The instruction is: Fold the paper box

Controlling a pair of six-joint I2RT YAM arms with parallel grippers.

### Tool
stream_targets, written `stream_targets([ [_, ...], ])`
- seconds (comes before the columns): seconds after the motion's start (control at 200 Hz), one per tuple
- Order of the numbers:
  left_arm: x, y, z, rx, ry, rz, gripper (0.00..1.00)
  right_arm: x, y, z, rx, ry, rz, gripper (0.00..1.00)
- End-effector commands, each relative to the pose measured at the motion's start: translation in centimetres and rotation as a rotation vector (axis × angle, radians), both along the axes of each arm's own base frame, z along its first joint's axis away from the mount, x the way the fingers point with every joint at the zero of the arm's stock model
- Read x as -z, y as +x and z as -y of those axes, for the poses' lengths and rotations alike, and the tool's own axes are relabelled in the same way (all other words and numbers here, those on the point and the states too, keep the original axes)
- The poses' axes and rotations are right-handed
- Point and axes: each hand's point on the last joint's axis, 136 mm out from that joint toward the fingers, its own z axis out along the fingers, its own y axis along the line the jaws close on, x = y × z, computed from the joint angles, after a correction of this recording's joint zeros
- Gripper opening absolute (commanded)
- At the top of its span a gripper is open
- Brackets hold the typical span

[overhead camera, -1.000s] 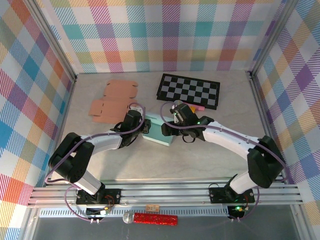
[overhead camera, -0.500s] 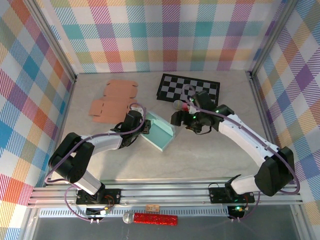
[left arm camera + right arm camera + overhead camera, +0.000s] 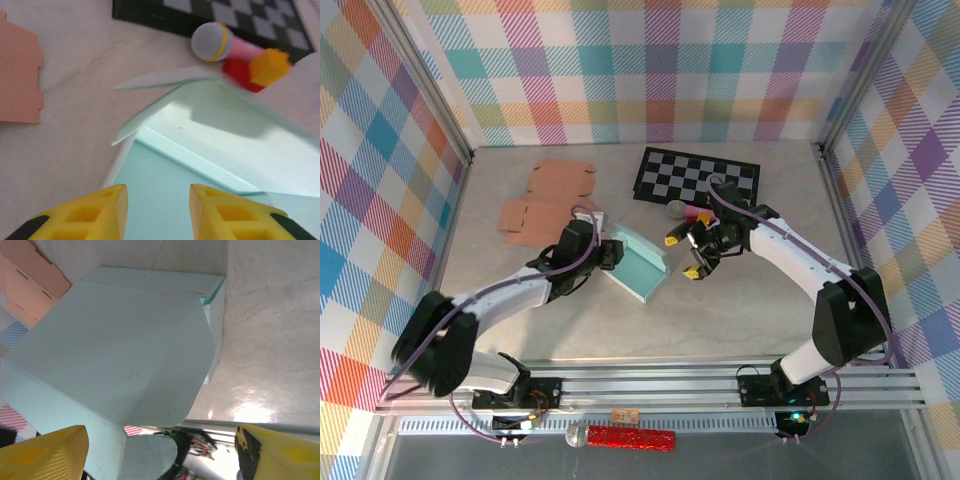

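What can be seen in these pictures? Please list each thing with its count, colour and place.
box: 1, pale teal, table centre, partly folded
flat carton: 1, peach, far left
checkerboard: 1, black and grey, far centre
microphone: 1, grey head, pink handle, at the checkerboard's near edge
block: 1, red and yellow, beside the microphone
glitter stick: 1, red, silver end, in front of the rail
table: 1, beige marble
left tool: 1, yellow fingers, open, over the box
right tool: 1, yellow fingers, open, right of the box

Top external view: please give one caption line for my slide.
Left hand and right hand flank a half-folded teal paper box near a checkerboard.
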Motion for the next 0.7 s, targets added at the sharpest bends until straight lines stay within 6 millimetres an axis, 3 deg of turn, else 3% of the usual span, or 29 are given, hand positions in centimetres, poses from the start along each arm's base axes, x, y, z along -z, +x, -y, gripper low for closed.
stream_targets([
  [0.0,-2.1,-2.5,0.0,0.005,-0.069,-0.064,0.38,-0.2,0.7,-0.9,0.082,0.072,-0.086,0.76],
  [0.1,-4.6,-3.3,-1.5,-0.07,-0.095,-0.114,0.38,-0.2,1.1,-1.1,0.102,0.089,-0.113,0.76],
  [0.125,-5.7,-2.9,-1.9,-0.1,-0.114,-0.124,0.38,-0.2,1.1,-1.2,0.107,0.093,-0.12,0.76],
  [0.235,-6.9,-0.7,-4.2,-0.235,-0.186,-0.324,0.44,0.1,1.2,-1.4,0.127,0.113,-0.15,0.76],
  [0.37,-6.1,3.2,-4.8,-0.296,-0.244,-0.598,0.44,0.3,1.3,-1.3,0.132,0.107,-0.17,0.75],
  [0.5,-3.3,5.5,-4.6,-0.329,-0.236,-0.838,0.43,0.6,1.3,-1.2,0.135,0.109,-0.179,0.74],
  [0.695,-1.2,7.8,-2.5,-0.337,-0.354,-0.905,0.43,1.1,1.3,-1.2,0.149,0.114,-0.185,0.74],
])
